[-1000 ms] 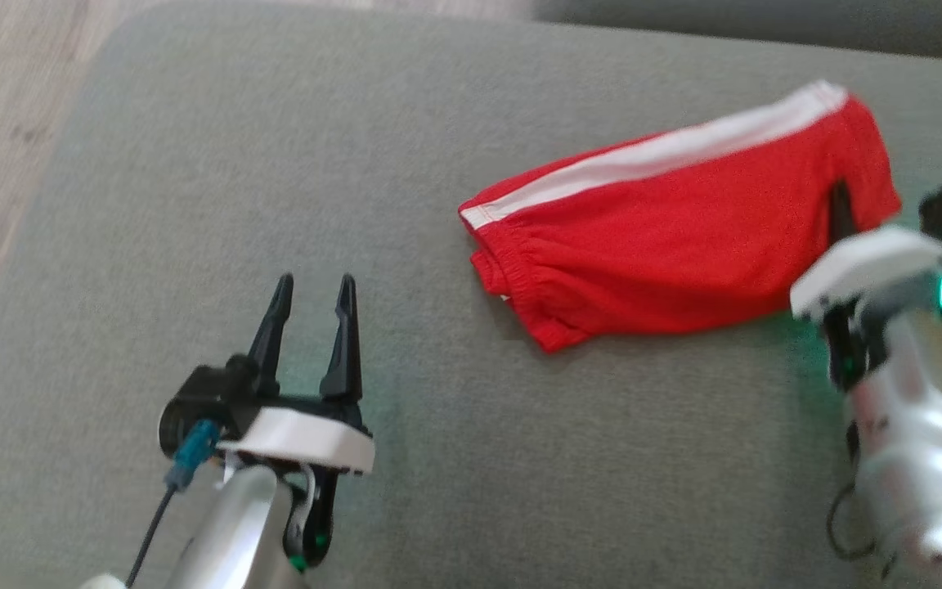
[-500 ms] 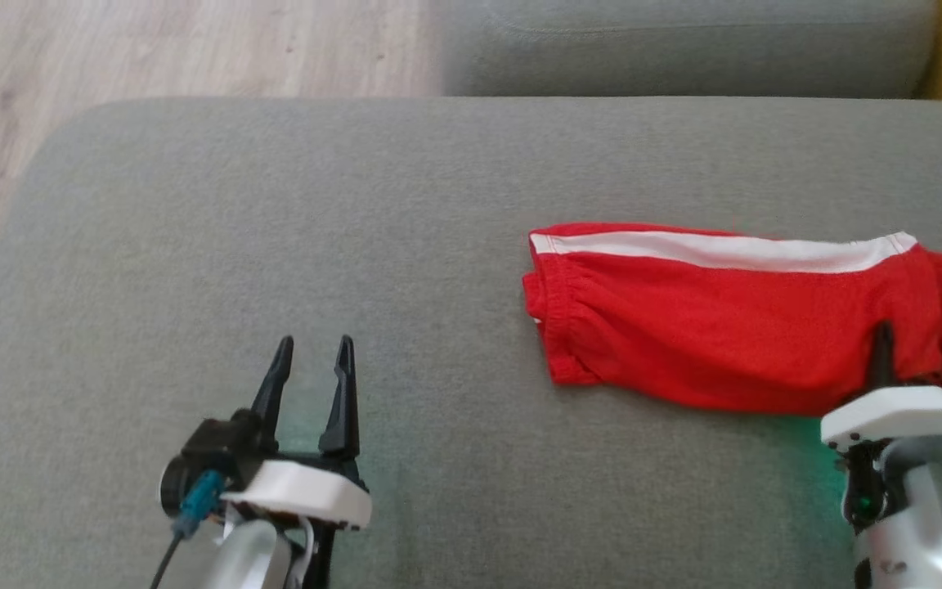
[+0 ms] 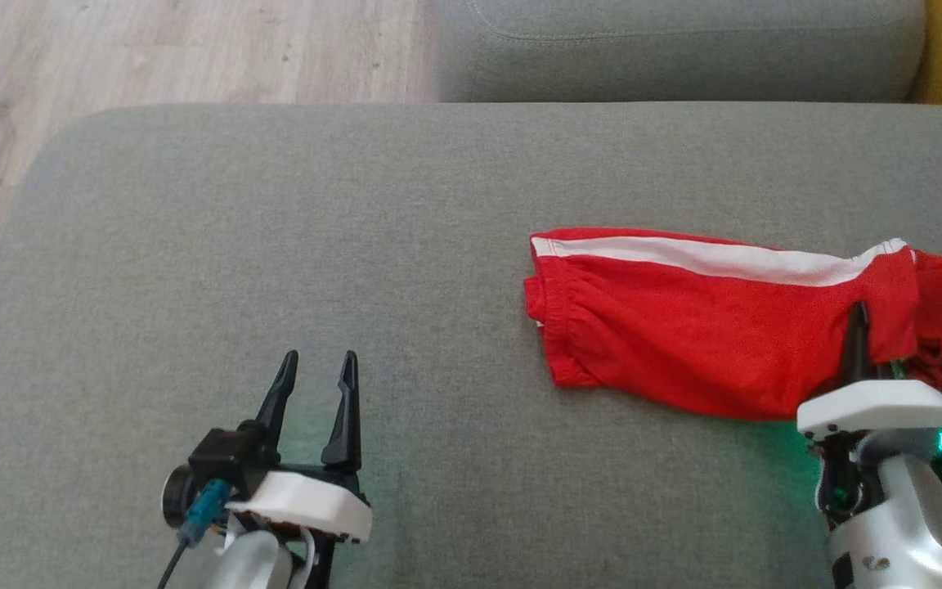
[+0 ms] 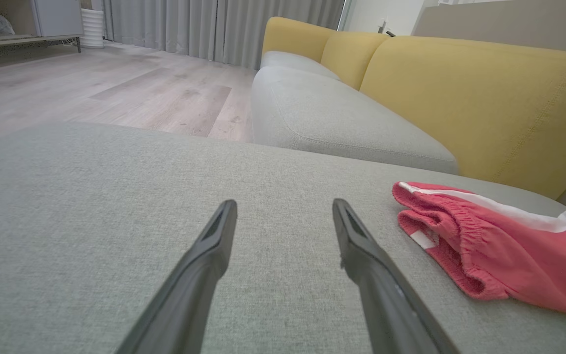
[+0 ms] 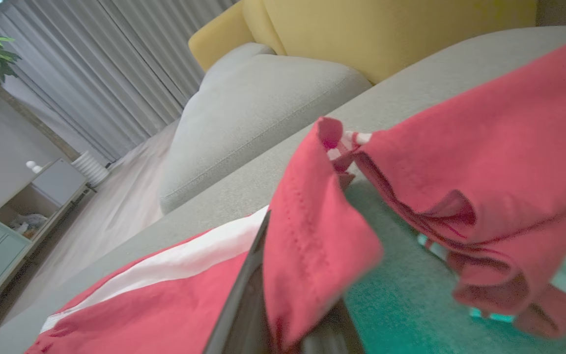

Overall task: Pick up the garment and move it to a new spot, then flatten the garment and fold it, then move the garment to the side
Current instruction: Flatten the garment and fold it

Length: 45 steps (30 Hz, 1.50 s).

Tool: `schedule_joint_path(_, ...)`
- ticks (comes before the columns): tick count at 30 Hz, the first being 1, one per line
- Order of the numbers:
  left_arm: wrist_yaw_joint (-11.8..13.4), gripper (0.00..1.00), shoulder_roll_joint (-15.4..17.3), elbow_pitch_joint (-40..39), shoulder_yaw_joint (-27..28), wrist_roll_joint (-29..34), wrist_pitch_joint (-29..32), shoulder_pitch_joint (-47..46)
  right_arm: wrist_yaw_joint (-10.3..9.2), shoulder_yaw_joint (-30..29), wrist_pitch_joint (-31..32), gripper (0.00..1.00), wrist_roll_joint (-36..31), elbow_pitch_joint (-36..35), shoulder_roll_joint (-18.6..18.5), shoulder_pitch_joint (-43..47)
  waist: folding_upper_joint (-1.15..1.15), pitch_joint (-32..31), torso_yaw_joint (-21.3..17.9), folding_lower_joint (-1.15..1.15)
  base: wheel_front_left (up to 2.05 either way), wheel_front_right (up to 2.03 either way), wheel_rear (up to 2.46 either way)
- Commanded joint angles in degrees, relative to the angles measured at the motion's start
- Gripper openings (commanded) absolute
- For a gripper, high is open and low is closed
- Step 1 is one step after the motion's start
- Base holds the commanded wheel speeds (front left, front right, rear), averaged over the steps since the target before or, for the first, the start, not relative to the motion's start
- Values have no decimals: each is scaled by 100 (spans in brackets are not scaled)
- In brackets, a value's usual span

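Head view: right gripper (image 3: 857,319) pinching red garment (image 3: 708,339) fold; left gripper (image 3: 320,360) spread, well apart, left of garment.

Matt red knit cloth with a smooth white stripe forms the garment (image 3: 708,343), lying on a coarse grey woven cushion (image 3: 275,229). The left gripper (image 3: 320,360) has 2 matt black plastic fingers. Far left, the floor (image 3: 152,49) shows pale, satin wood planks.
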Motion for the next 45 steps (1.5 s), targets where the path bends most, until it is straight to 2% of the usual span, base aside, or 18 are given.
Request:
schedule_joint_path(1, -8, 100, 36, -139, 166, 51, -55, -124, -4, 206, -80, 0, 31, -221, 9, -281, 0, -21, 26, 0, 0, 0, 0)
schedule_joint_path(9, 9, 100, 36, -114, 135, 22, -55, -140, -4, 855, -99, 0, 322, -582, 9, -515, 0, -88, 263, 0, 0, 0, 0)
schedule_joint_path(21, 21, 100, 36, -53, 119, 3, -55, -146, -4, 2454, -100, 0, 877, -554, 9, -868, 0, -100, 673, 0, 0, 0, 0)
schedule_joint_path(28, 17, 100, 36, -11, 97, -3, -55, -164, -4, 3517, -46, 0, 1040, -148, 9, -925, 0, -113, 799, 0, 0, 0, 0)
schedule_joint_path(36, 44, 100, 36, -11, 145, 10, -55, -154, -4, 4486, 175, 0, 755, 563, 9, -955, 0, -142, 768, 0, 0, 0, 0)
schedule_joint_path(37, 42, 100, 36, -8, 151, 9, -55, -144, -4, 4611, 160, 29, 584, 690, 9, -995, 0, -146, 740, 0, 0, 0, 0)
schedule_joint_path(38, 38, 100, 36, -4, 150, 7, -55, -137, -4, 4701, 125, 100, 447, 786, 9, -1026, 0, -149, 718, 0, 0, 0, 0)
schedule_joint_path(45, 46, 100, 36, -36, 156, -16, -55, -132, -4, 5392, -56, 100, 26, 625, -9, -1071, 0, -214, 461, 0, 0, 0, 0)
